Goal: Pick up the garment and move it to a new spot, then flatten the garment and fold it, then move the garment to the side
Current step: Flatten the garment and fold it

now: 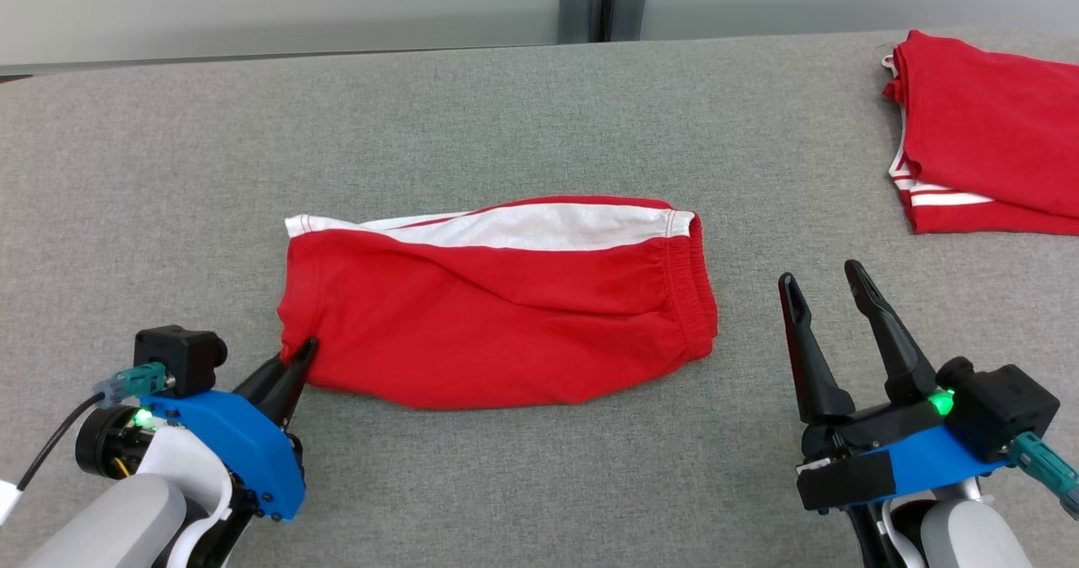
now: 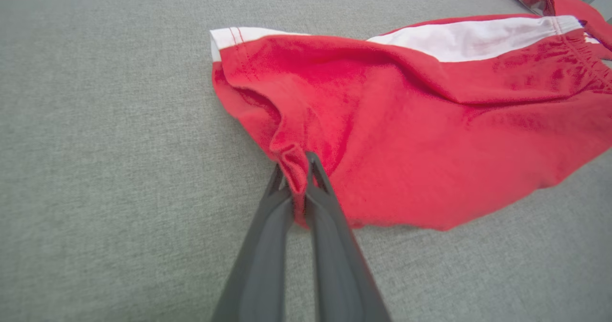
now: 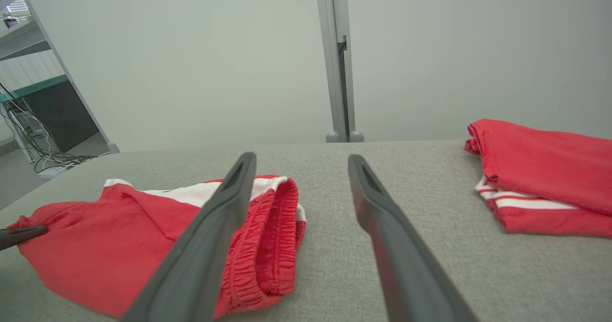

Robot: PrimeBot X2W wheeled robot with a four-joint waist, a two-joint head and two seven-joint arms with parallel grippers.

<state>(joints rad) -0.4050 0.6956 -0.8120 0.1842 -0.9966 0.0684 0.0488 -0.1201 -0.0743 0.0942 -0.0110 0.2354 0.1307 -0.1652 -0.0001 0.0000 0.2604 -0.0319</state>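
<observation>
Red garment (image 1: 506, 324) corner between left fingers (image 2: 330, 226)

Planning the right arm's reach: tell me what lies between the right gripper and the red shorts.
Bare grey tabletop: the head view shows it between the open right gripper and the waistband of the red shorts.

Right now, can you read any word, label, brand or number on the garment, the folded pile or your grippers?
None can be read.
red garment: a plain white stripe, no print or tag showing.
folded red pile: white stripes, no lettering.
left gripper and right gripper: no markings visible.
</observation>
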